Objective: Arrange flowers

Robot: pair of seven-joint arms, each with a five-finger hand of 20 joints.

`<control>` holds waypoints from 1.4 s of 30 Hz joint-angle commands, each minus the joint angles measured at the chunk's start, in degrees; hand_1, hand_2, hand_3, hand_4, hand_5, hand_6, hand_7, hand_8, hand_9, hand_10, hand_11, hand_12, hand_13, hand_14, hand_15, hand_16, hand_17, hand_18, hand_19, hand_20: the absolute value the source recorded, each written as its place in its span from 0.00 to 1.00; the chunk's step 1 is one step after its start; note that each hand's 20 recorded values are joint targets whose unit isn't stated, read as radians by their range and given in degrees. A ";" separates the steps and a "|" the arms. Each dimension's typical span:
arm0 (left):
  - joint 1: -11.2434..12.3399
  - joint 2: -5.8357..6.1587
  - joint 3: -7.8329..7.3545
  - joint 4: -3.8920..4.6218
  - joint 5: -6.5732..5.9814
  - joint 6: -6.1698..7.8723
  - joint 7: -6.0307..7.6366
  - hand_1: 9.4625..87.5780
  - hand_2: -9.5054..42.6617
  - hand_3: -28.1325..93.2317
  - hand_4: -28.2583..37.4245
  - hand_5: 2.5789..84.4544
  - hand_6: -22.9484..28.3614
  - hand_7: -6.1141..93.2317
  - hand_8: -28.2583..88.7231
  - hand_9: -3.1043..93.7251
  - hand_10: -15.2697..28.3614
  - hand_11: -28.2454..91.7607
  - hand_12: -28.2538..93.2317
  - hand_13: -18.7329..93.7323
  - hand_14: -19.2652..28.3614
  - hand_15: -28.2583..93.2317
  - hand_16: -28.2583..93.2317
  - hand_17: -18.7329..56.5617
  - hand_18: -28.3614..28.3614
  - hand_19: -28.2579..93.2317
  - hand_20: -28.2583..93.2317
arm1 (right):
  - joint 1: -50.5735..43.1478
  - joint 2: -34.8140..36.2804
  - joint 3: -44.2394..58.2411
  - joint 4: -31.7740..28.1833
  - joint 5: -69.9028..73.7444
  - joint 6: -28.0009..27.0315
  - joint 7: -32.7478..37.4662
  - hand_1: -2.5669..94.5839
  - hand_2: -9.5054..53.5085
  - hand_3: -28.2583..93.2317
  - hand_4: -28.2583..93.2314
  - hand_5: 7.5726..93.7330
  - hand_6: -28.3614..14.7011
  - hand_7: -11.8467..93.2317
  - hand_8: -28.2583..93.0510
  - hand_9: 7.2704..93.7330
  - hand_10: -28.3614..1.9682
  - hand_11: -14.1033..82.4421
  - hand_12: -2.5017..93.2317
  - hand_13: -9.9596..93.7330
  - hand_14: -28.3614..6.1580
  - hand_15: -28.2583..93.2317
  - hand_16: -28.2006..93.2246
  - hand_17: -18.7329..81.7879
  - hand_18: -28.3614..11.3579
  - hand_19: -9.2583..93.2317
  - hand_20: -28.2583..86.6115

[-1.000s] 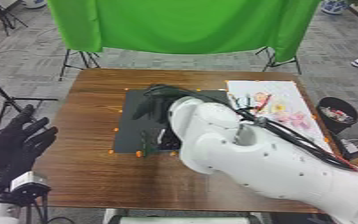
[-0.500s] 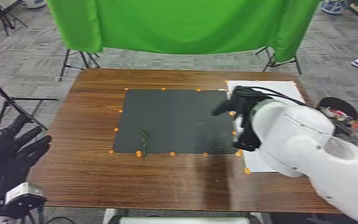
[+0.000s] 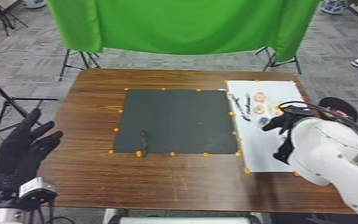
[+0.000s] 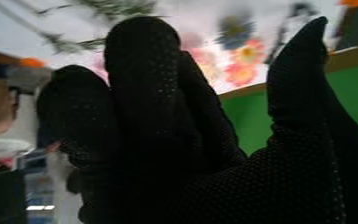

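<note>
Flowers (image 3: pixel 260 97): orange and pink heads lie on the white sheet (image 3: pixel 262 155), toward its far end, with 1 blue-grey bloom (image 3: pixel 263 120) on the near side of them.
Right hand (image 3: pixel 286 121): over the sheet, near the blue-grey bloom and close to the table's right side; in the right wrist view my fingers are straight and my thumb stands well apart from them, with nothing held.
Leafy greens (image 4: pixel 120 7): on the sheet in my right wrist view, beside the flowers.
Green sprig (image 3: pixel 143 141): 1 stem on the dark mat (image 3: pixel 180 120), near its left side, with its lower end by the near edge.
Mat and sheet: side by side, the sheet on the right, their long edges close together; I cannot tell if they touch.
Orange markers (image 3: pixel 140 154): spaced along the mat's rim and the sheet's borders.
Table (image 3: pixel 149 185): a broad band of brown wood runs between the mat and the left edge, another along the near side; the strip right of the sheet is narrow.
Left hand (image 3: pixel 20 152): beside the table's left edge, fingers spread, well apart from the mat.
Bin (image 3: pixel 340 100): just beyond the right edge, near my right arm.
Green cloth (image 3: pixel 184 27): past the far edge, with floor between.
</note>
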State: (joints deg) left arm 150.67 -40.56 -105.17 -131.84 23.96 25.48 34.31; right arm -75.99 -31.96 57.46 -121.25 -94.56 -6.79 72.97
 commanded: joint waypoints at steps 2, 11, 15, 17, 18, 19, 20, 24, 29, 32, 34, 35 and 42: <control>1.23 2.51 0.11 0.14 -2.40 0.73 2.86 0.23 0.30 0.74 0.09 0.33 0.56 0.14 0.18 0.31 0.75 0.42 0.33 0.34 0.96 0.66 0.15 0.12 0.99 0.63 0.25 | -2.84 1.94 4.23 0.98 -0.74 -1.08 4.29 0.39 0.16 0.78 0.09 0.61 0.21 0.17 0.18 0.86 0.07 0.32 0.17 0.95 0.50 0.67 0.32 0.91 0.53 1.00 0.10; 0.96 1.74 0.28 0.07 -2.49 0.63 3.24 0.23 0.30 0.74 0.09 0.34 0.56 0.14 0.18 0.31 0.75 0.42 0.33 0.34 0.97 0.66 0.14 0.12 0.99 0.63 0.25 | -2.60 2.40 7.04 4.33 4.12 -2.60 6.66 0.42 0.14 0.76 0.09 0.61 0.14 0.18 0.17 0.89 0.00 0.25 0.15 0.93 0.41 0.67 0.29 0.92 0.52 1.00 0.02; 1.16 0.93 0.02 -0.17 -2.14 0.66 3.05 0.23 0.30 0.74 0.09 0.34 0.56 0.14 0.18 0.31 0.75 0.42 0.33 0.34 0.97 0.66 0.14 0.12 0.99 0.63 0.25 | -1.50 1.60 7.36 6.58 7.85 -5.10 8.35 0.44 0.14 0.75 0.10 0.63 0.07 0.19 0.17 0.89 0.00 0.24 0.14 0.92 0.38 0.69 0.27 0.93 0.51 1.00 0.02; 1.00 0.34 0.07 -0.17 -1.67 0.39 2.50 0.23 0.30 0.74 0.09 0.34 0.56 0.14 0.18 0.32 0.75 0.42 0.33 0.34 0.97 0.66 0.14 0.12 0.99 0.63 0.25 | -0.76 1.81 6.28 7.50 7.83 -4.86 8.70 0.45 0.13 0.74 0.10 0.63 0.04 0.19 0.17 0.89 0.00 0.25 0.13 0.92 0.37 0.70 0.27 0.93 0.50 1.00 0.03; 0.86 0.13 0.19 -0.13 -1.63 0.22 2.39 0.23 0.30 0.74 0.09 0.34 0.56 0.14 0.18 0.32 0.75 0.42 0.33 0.34 0.97 0.66 0.14 0.12 0.99 0.63 0.25 | -0.54 1.69 6.27 7.95 8.17 -5.22 8.83 0.45 0.13 0.74 0.10 0.63 0.04 0.19 0.17 0.89 0.00 0.25 0.13 0.91 0.37 0.70 0.26 0.93 0.50 1.00 0.03; 0.70 -0.18 0.20 -0.10 -1.41 -0.02 2.02 0.24 0.30 0.75 0.09 0.34 0.56 0.14 0.18 0.32 0.75 0.42 0.33 0.34 0.97 0.66 0.14 0.12 0.99 0.63 0.25 | -0.14 2.02 5.81 8.16 8.72 -5.35 8.94 0.45 0.13 0.74 0.10 0.63 0.03 0.19 0.17 0.89 0.00 0.26 0.13 0.91 0.36 0.70 0.26 0.92 0.50 1.00 0.03; 0.61 -0.18 0.29 -0.13 -1.36 0.16 2.12 0.24 0.30 0.75 0.09 0.34 0.56 0.14 0.18 0.32 0.75 0.42 0.33 0.34 0.97 0.66 0.14 0.12 0.99 0.63 0.25 | -0.22 1.92 6.01 8.33 8.70 -5.83 8.86 0.46 0.13 0.74 0.10 0.63 0.03 0.19 0.17 0.89 0.00 0.26 0.13 0.91 0.35 0.70 0.26 0.92 0.49 1.00 0.03; 0.39 -1.23 0.30 -0.10 -1.02 -0.45 1.55 0.24 0.30 0.75 0.09 0.34 0.56 0.14 0.18 0.32 0.75 0.42 0.33 0.34 0.97 0.66 0.14 0.12 0.99 0.63 0.25 | 1.94 2.01 3.85 9.60 9.19 -5.81 8.86 0.46 0.12 0.73 0.10 0.62 0.05 0.19 0.16 0.88 0.00 0.27 0.14 0.91 0.34 0.70 0.26 0.92 0.48 1.00 0.03; 0.65 -0.84 0.25 -0.15 -1.54 -0.38 1.72 0.24 0.30 0.75 0.10 0.34 0.56 0.14 0.18 0.32 0.75 0.42 0.32 0.34 0.97 0.67 0.14 0.12 0.99 0.63 0.25 | 2.76 1.13 3.12 10.09 10.72 -5.94 8.33 0.46 0.11 0.74 0.10 0.60 0.11 0.18 0.17 0.87 0.00 0.28 0.15 0.92 0.37 0.69 0.26 0.91 0.48 1.00 0.03; 0.79 0.54 0.76 -0.09 -2.94 0.22 3.05 0.24 0.30 0.75 0.10 0.34 0.56 0.14 0.18 0.32 0.75 0.42 0.32 0.34 0.97 0.67 0.14 0.12 0.99 0.63 0.25 | 3.99 0.79 1.47 10.92 10.93 -5.44 8.39 0.46 0.11 0.74 0.10 0.59 0.15 0.17 0.17 0.87 0.00 0.30 0.16 0.93 0.40 0.67 0.27 0.92 0.49 1.00 0.01; 0.86 0.76 0.69 -0.07 -2.94 -0.06 2.87 0.24 0.30 0.75 0.10 0.34 0.56 0.14 0.18 0.32 0.75 0.42 0.32 0.34 0.97 0.67 0.14 0.12 0.99 0.63 0.25 | 3.89 0.66 1.24 11.11 11.20 -5.36 8.51 0.47 0.10 0.75 0.10 0.59 0.17 0.17 0.17 0.86 0.00 0.31 0.16 0.93 0.41 0.66 0.28 0.91 0.50 1.00 0.01; 0.67 0.55 0.72 -0.07 -2.70 0.01 2.61 0.24 0.30 0.75 0.10 0.34 0.56 0.14 0.18 0.32 0.75 0.42 0.32 0.34 0.97 0.68 0.14 0.12 0.99 0.63 0.25 | 4.06 0.62 0.95 11.34 11.48 -5.15 8.41 0.47 0.10 0.75 0.10 0.59 0.18 0.17 0.17 0.86 0.00 0.31 0.16 0.93 0.41 0.66 0.28 0.91 0.50 1.00 0.00; 0.73 1.35 1.09 -0.02 -3.77 0.29 3.64 0.24 0.30 0.75 0.10 0.34 0.56 0.14 0.18 0.32 0.75 0.42 0.32 0.35 0.98 0.70 0.14 0.12 0.99 0.64 0.25 | 4.93 0.79 -1.82 12.66 10.60 -2.92 8.11 0.54 0.10 0.76 0.09 0.64 0.21 0.18 0.17 0.80 0.00 0.29 0.16 0.90 0.32 0.66 0.28 0.89 0.48 0.99 0.00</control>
State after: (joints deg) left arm 150.84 -39.84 -104.34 -131.79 21.23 25.64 37.01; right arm -70.93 -31.07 56.74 -109.28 -83.09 -11.71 81.30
